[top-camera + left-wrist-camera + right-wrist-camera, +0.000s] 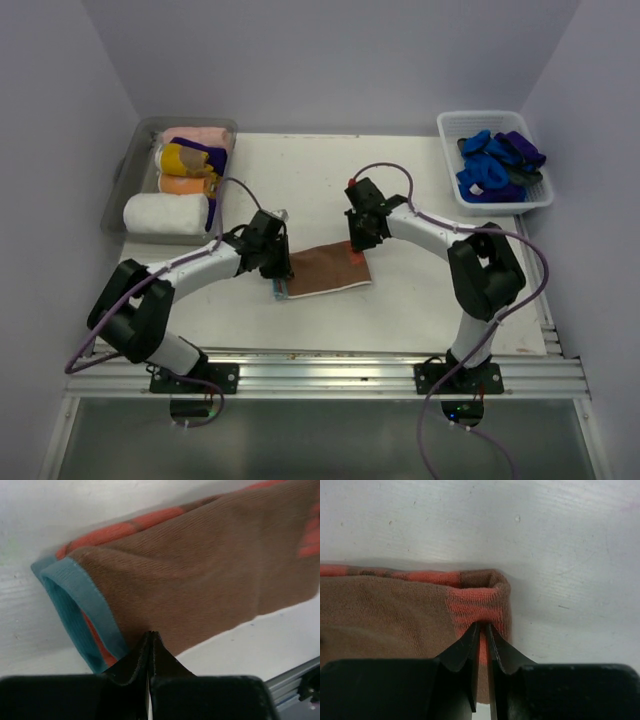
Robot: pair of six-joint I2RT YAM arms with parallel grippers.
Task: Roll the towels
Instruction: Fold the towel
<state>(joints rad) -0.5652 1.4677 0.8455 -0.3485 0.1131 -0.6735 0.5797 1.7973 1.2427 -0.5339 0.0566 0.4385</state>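
1 brown towel [325, 268] lies on the tabletop [300, 170] at the middle of the top view, folded into a flat band with orange stripes and a teal hem. It is not rolled.

The left fingers [137, 657] sit at its left end. In the left wrist view they are pressed together with no gap showing, tips touching the near edge of the cloth just beside the teal hem. Whether a fold is nipped between them I cannot tell.

The right fingers [462, 652] are at the towel's upper right corner. They stand very narrow, with orange-striped cloth showing in the slit between them, so they appear to be still closing on that corner.

At the upper left of the top view a clear bin [118, 190] holds finished rolls [165, 215]: 1 white, 1 orange, 1 pink and 1 yellow-and-purple can be made out. At the upper right a white basket [490, 115] holds blue and purple items [490, 165]; they look like cloth, but what they are is unclear.

My reading is that several towels are done and this 1 is at its start, a hand at each end and no turn of the roll made. Left to do are rolling it along its length, placing it with the others, and possibly working through the basket.
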